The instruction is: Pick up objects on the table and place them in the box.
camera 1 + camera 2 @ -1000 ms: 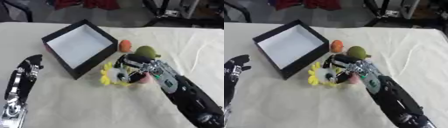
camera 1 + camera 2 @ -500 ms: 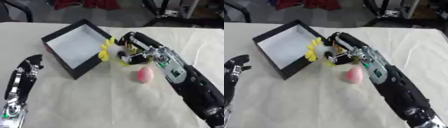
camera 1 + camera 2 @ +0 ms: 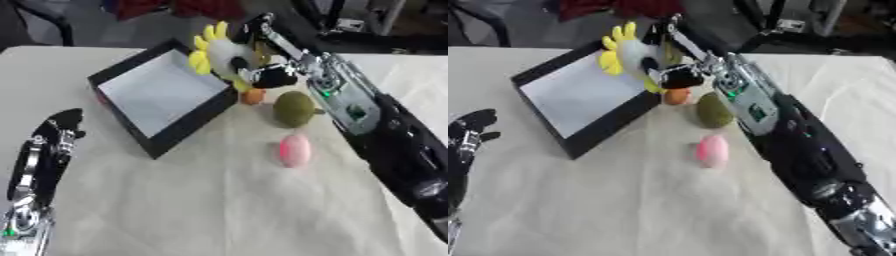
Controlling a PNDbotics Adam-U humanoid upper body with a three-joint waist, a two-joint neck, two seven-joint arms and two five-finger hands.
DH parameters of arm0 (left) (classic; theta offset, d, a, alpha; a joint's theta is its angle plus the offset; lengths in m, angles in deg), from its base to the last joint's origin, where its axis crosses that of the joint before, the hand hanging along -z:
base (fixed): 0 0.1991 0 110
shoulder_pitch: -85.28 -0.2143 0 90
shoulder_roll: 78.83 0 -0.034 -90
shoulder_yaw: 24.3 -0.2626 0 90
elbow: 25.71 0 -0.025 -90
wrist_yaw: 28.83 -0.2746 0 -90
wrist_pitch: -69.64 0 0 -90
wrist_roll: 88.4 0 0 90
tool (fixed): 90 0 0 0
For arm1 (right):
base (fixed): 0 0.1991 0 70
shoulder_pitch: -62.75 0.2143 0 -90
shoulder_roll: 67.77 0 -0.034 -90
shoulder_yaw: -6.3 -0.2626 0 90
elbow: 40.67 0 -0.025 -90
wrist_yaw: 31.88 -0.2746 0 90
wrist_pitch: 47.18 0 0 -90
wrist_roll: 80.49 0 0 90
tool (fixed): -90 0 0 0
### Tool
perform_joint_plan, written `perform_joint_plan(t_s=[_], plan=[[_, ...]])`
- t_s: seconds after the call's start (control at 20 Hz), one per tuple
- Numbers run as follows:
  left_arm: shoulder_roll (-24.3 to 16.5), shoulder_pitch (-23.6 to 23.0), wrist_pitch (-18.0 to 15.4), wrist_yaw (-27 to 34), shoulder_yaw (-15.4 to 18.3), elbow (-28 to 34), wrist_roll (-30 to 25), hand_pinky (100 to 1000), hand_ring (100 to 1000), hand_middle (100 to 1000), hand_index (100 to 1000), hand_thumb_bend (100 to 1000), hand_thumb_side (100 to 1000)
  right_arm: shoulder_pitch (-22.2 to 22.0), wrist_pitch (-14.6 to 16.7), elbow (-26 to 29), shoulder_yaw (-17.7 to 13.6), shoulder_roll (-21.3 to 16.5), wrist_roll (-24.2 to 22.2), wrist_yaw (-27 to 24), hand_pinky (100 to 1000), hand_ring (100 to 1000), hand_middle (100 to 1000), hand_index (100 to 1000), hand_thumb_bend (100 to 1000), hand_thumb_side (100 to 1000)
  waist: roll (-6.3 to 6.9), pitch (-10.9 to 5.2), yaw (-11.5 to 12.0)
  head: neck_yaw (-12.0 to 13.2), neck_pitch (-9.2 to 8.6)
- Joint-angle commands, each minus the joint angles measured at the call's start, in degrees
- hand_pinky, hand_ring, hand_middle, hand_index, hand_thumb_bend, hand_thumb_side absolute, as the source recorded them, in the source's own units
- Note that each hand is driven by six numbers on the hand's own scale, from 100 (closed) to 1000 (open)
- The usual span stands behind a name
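A: Why is the right hand (image 3: 262,75) raised at upper centre?

B: Its fingers are curled round the yellow-petalled plush toy (image 3: 219,52), carried over the near-right corner of the black box (image 3: 179,132). I judge it is lining up a drop onto the white floor inside.

A: What waits on the table?

B: Right of the box, mid-frame: an olive-green fruit (image 3: 295,108), a pink egg-shaped object (image 3: 295,150) below it, and a small orange ball (image 3: 254,96) just beside the box wall. All lie clear of the arm.

A: Left hand?

B: Left hand (image 3: 57,132) idles at lower left, fingers relaxed, holding nothing.

A: Surface, room?

B: Cream tablecloth (image 3: 201,210); dark clutter and red fabric (image 3: 188,7) along the top edge.
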Motion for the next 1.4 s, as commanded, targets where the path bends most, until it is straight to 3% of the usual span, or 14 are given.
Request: perform_joint_plan(t_s=[0.05, 0.4, 0.7, 0.85, 0.9, 1.05, 1.15, 1.25, 1.4], plan=[[0.4, 1.4, -0.2, 0.5, -0.9, 1.0, -1.0, 783, 860, 780, 797, 155, 763, 2.8, 0.1, -3.8, -2.2, 1.9, 0.6, 2.2, 589, 401, 179, 334, 100, 100, 1.09, 0.28, 1.0, -2.2, -0.09], [1.3, 3.7, -0.4, 1.2, -2.2, 1.1, -2.4, 783, 859, 778, 797, 155, 761, 5.6, 2.5, -15.3, -5.8, 7.2, 1.6, 9.3, 600, 417, 211, 367, 100, 100, 1.25, 1.67, 4.7, -5.9, -0.09], [1.6, 4.3, -0.5, 1.4, -2.6, 1.1, -2.9, 783, 858, 778, 795, 155, 761, 6.4, 4.1, -22.6, -8.6, 10.9, 5.1, 14.6, 622, 454, 332, 506, 100, 100, 1.18, 1.99, 5.7, -7.0, -0.09], [1.7, 4.4, -0.5, 1.5, -2.7, 1.2, -3.1, 783, 858, 777, 796, 155, 761, 6.2, 4.4, -24.7, -9.4, 11.8, 6.5, 16.2, 628, 469, 371, 569, 100, 155, 1.13, 1.95, 5.9, -7.1, -0.09], [1.7, 4.5, -0.5, 1.5, -2.6, 1.2, -3.1, 783, 858, 777, 796, 155, 761, 6.1, 4.7, -25.0, -9.2, 11.9, 6.8, 16.8, 648, 495, 431, 640, 100, 265, 1.09, 1.91, 5.9, -7.1, -0.09], [1.7, 4.5, -0.5, 1.5, -2.7, 1.1, -3.1, 783, 858, 777, 797, 155, 761, 5.8, 5.0, -25.5, -8.8, 11.9, 7.9, 20.2, 700, 599, 635, 795, 330, 532, 1.02, 1.85, 5.9, -7.0, -0.09], [1.8, 4.5, -0.5, 1.5, -2.7, 1.1, -3.1, 783, 858, 777, 797, 154, 761, 5.6, 5.0, -25.7, -8.7, 12.0, 8.3, 22.7, 735, 677, 762, 880, 417, 628, 1.01, 1.84, 5.8, -6.9, -0.09], [1.8, 4.5, -0.5, 1.5, -2.7, 1.1, -3.1, 783, 858, 777, 797, 154, 760, 5.5, 5.0, -25.7, -8.7, 12.1, 8.6, 24.2, 765, 737, 829, 931, 443, 662, 1.02, 1.86, 5.8, -6.8, -0.09], [1.7, 4.5, -0.5, 1.5, -2.7, 1.1, -3.1, 783, 858, 777, 797, 154, 761, 5.4, 4.8, -25.2, -8.7, 12.1, 9.3, 25.2, 784, 758, 855, 943, 484, 694, 1.01, 1.91, 5.7, -6.7, -0.09]])
